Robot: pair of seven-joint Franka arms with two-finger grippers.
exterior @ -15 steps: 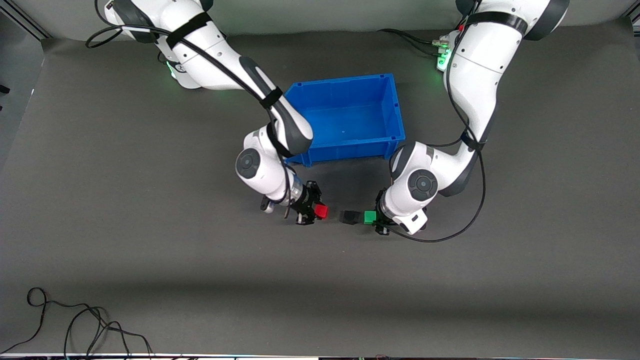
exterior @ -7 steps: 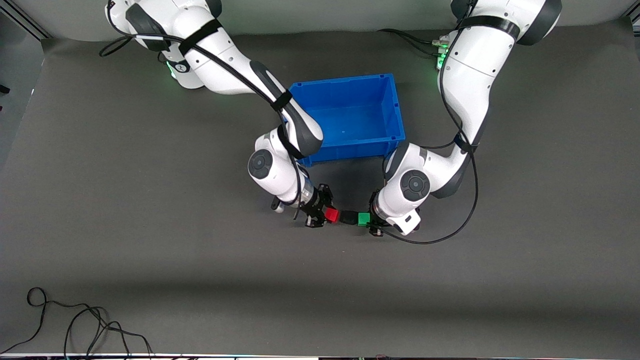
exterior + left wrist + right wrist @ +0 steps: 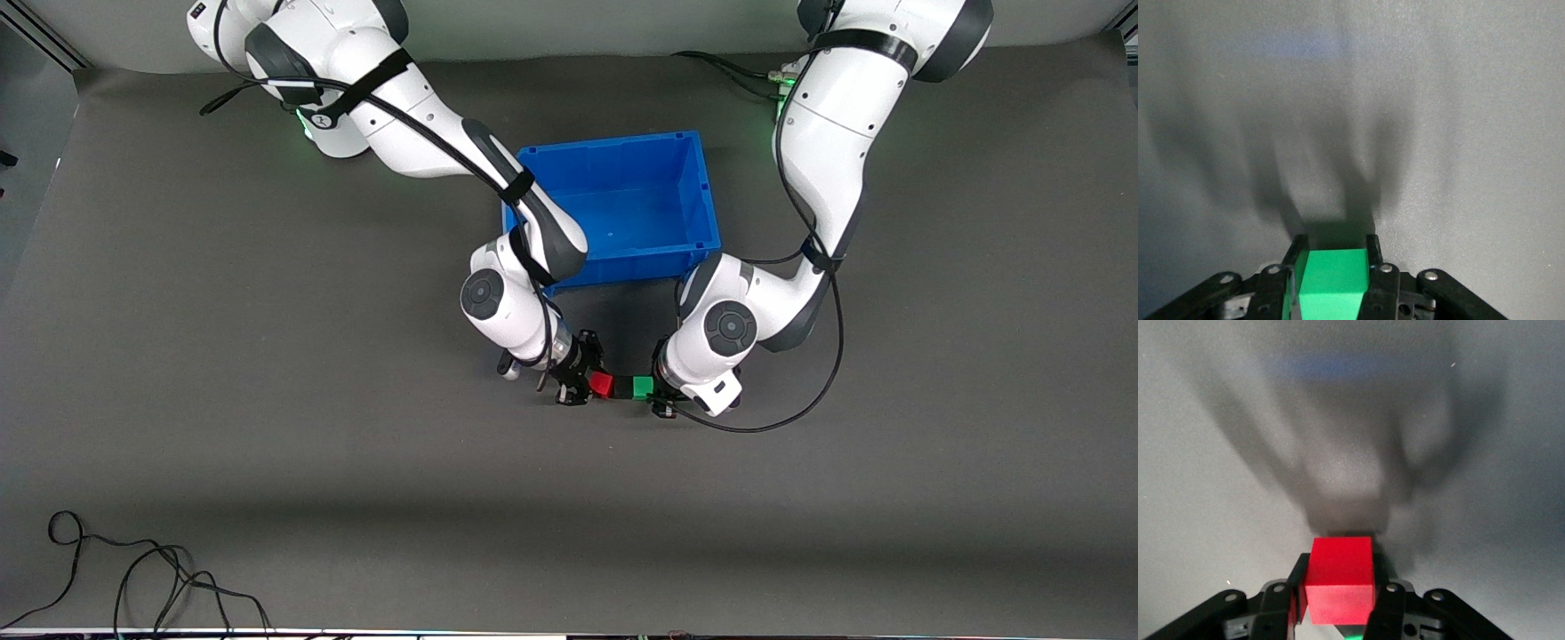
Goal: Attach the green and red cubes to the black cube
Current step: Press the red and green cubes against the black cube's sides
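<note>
The three cubes sit in a row on the dark mat, nearer to the front camera than the blue bin. My right gripper (image 3: 594,384) is shut on the red cube (image 3: 603,384) and presses it against the black cube (image 3: 622,386). My left gripper (image 3: 652,389) is shut on the green cube (image 3: 642,387), which touches the black cube's other face. In the left wrist view the green cube (image 3: 1333,283) sits between my fingers (image 3: 1373,248). In the right wrist view the red cube (image 3: 1340,577) fills the jaws. The black cube is hidden in the left wrist view and barely shows in the right one.
The blue bin (image 3: 711,204) stands open and empty between the two arms, close to both elbows. A loose black cable (image 3: 133,578) lies at the table's front edge toward the right arm's end.
Both grippers have moved toward each other. The red cube closed the gap to the black cube, and the green cube pushed the black cube slightly toward the red one.
</note>
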